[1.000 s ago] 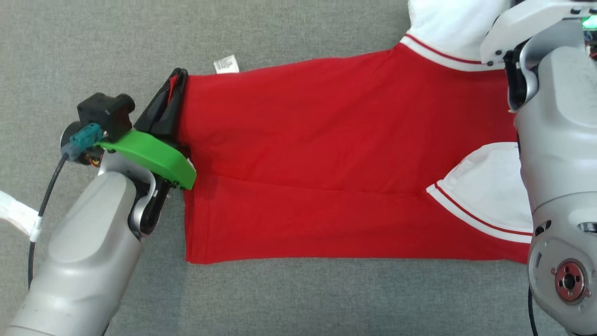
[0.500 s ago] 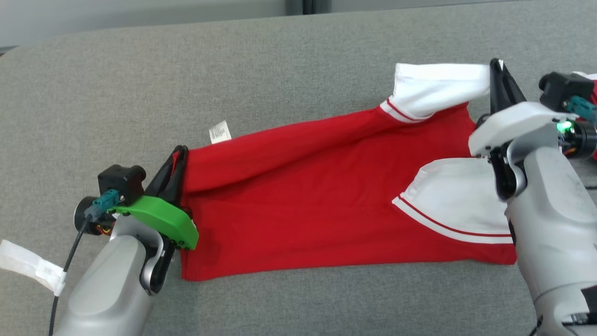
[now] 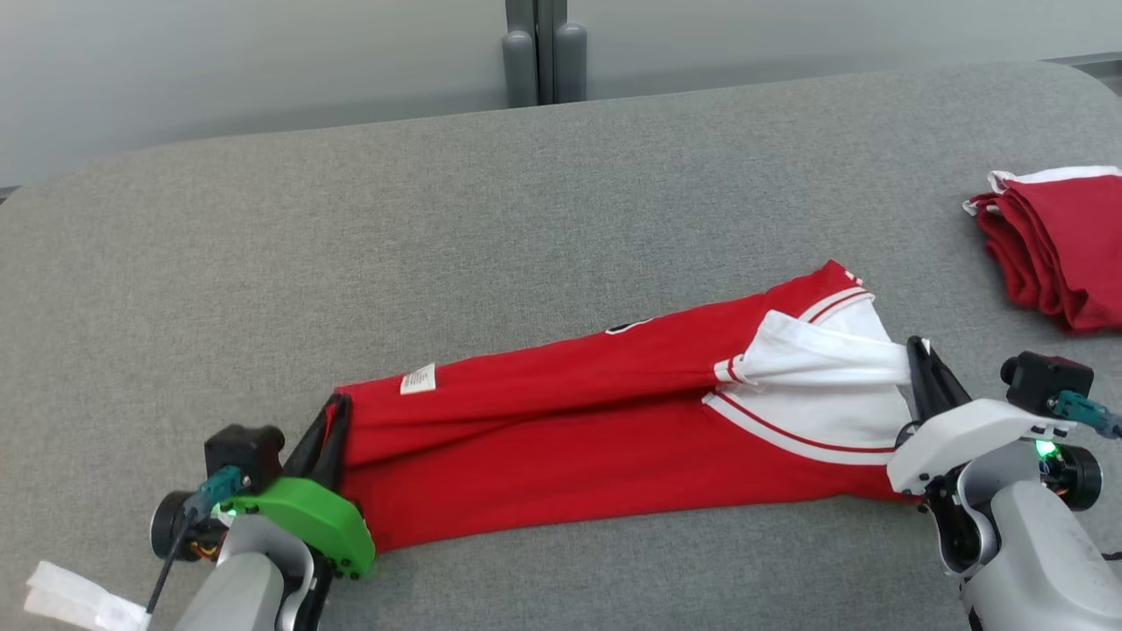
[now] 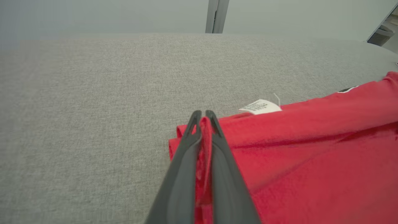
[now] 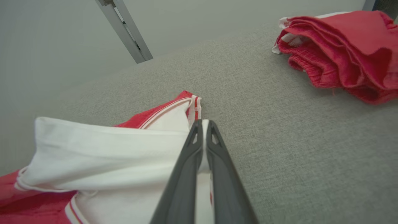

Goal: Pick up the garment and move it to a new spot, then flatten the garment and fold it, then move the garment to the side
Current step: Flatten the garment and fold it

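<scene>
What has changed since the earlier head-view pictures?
The left hand and right hand drew the far edge of the red fabric shirt with white sleeves toward the robot, folding it lengthwise. Both stay shut on it: left on the hem, right on a sleeve.

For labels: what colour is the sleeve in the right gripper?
The sleeve is white; the right wrist view shows it best.

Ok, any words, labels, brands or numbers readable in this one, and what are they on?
No text can be read here.
White care label on the far edge of the red garment: rows of dark print, too small and blurred to read.
Dark mark at the garment's far fold: mostly hidden, unreadable.
</scene>
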